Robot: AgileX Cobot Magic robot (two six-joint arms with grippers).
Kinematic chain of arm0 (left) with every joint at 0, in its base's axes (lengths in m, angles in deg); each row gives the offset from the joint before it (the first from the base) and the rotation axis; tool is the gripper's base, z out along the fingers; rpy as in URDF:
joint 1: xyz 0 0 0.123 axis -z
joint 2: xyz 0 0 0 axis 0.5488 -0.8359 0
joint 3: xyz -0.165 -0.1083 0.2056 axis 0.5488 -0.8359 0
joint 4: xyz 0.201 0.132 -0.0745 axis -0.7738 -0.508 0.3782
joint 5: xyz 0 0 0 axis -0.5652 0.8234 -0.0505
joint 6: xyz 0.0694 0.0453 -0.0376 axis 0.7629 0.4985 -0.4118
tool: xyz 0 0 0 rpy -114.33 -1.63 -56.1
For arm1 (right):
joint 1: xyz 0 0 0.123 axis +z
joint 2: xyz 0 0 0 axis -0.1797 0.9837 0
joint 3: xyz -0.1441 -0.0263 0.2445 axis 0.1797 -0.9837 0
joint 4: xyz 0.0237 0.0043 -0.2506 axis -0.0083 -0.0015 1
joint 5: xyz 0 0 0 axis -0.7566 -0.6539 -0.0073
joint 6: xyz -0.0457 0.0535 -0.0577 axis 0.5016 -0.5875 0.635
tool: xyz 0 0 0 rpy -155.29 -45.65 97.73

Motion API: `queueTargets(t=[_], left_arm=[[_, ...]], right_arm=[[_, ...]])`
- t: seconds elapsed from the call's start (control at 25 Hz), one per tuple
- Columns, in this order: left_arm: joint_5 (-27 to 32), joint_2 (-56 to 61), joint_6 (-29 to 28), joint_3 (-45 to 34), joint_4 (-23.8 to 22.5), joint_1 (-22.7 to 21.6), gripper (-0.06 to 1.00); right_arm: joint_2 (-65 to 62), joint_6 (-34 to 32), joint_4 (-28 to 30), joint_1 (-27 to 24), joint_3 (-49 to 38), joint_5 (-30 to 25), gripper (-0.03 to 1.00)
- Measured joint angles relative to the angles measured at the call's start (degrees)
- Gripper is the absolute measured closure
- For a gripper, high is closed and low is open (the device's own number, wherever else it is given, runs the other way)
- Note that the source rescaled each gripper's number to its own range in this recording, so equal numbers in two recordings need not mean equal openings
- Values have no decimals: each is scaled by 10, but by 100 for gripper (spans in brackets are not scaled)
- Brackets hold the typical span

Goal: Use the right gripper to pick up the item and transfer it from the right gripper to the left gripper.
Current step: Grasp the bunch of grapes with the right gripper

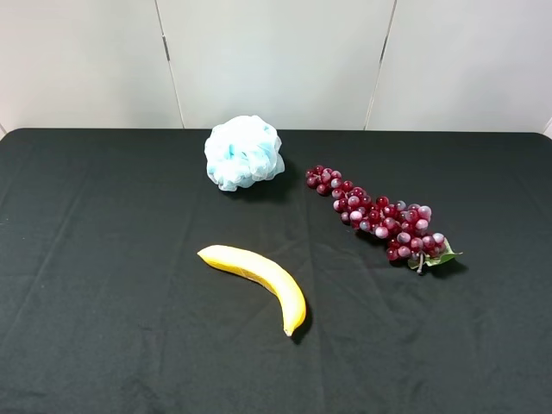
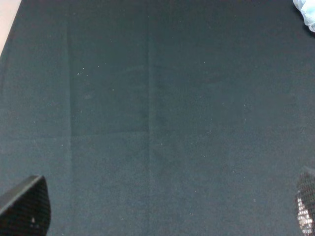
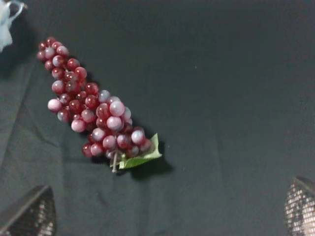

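**Inspection note: grape bunch at rest on desk, both end effectors released**

We find the long bunch of small glossy dark red-purple fake grapes (image 1: 378, 216) lying flat on the black cloth-covered desk (image 1: 103, 259), right of centre in the exterior high view. It lies diagonally: its slim tip points toward the back and the middle of the desk, and its thick end points to the front right. A single green leaf (image 1: 442, 257) and a short stem sit at the thick end. Nothing touches the bunch.

In the right wrist view the bunch lies on the cloth ahead of the right end effector (image 3: 165, 211). Its two black textured fingertips (image 3: 29, 214) stand wide apart, released and holding nothing. Both are clear of the grapes.

The left end effector (image 2: 165, 209) is likewise released, its fingertips (image 2: 24, 206) spread wide over plain black cloth.

Just beyond the slim tip of the bunch, with a small gap between, sits a fluffy pale blue-white mesh puff (image 1: 243, 152). A curved yellow banana (image 1: 259, 274) lies toward the front, left of the grapes and well apart from them. White wall panels (image 1: 276, 60) stand behind the desk.
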Motion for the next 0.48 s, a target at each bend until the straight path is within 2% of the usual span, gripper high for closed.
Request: queueTargets(t=[0.12, 0.24, 0.48], left_arm=[[0, 0, 0, 0, 0, 0, -5], [0, 0, 0, 0, 0, 0, -5], [-1, 0, 0, 0, 0, 0, -5]], right_arm=[[89, 63, -3, 22, 49, 2, -3], [172, 104, 0, 72, 78, 2, -3], [321, 137, 27, 166, 88, 21, -3]])
